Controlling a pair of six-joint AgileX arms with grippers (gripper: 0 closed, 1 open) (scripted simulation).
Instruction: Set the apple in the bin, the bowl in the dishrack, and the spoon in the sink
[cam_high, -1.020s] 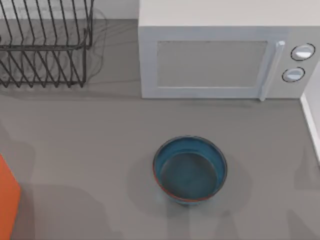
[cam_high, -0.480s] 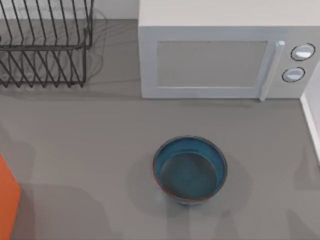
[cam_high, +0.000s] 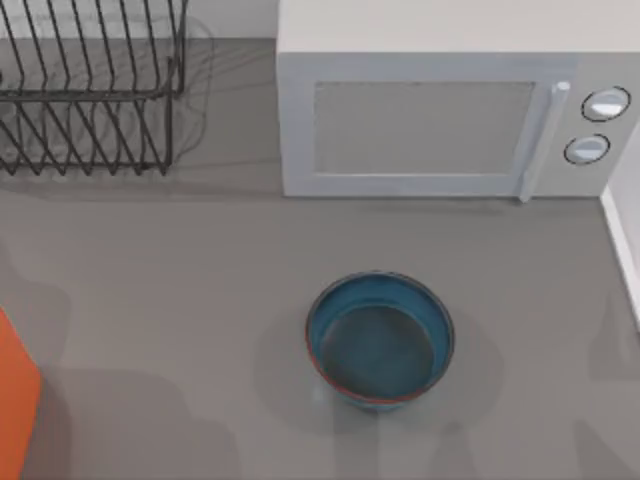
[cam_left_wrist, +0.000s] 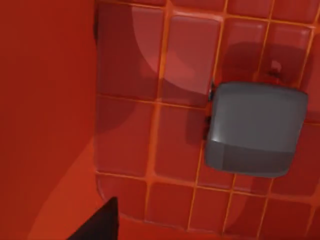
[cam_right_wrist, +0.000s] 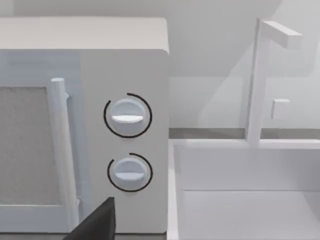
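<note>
Probably the left arm is busy at the bin, at 8 o'clock on the table. Its wrist camera looks down into the bin onto the orange grid floor, where a grey block lies that I cannot identify. Of the left gripper I see just a dark corner, so I cannot tell if the pincer is apart or together.

The dishrack at 10 o'clock holds nothing. The bowl stands upright and has nothing inside it, a little toward 5 o'clock from the middle and well apart from the rack. I think it is best to take it by the rim, lift it straight up, carry it past the microwave and lower it slowly between the prongs.

The right gripper, also a dark corner whose state I cannot tell, faces the microwave dials and the sink at 3 o'clock, whose basin looks bare.
</note>
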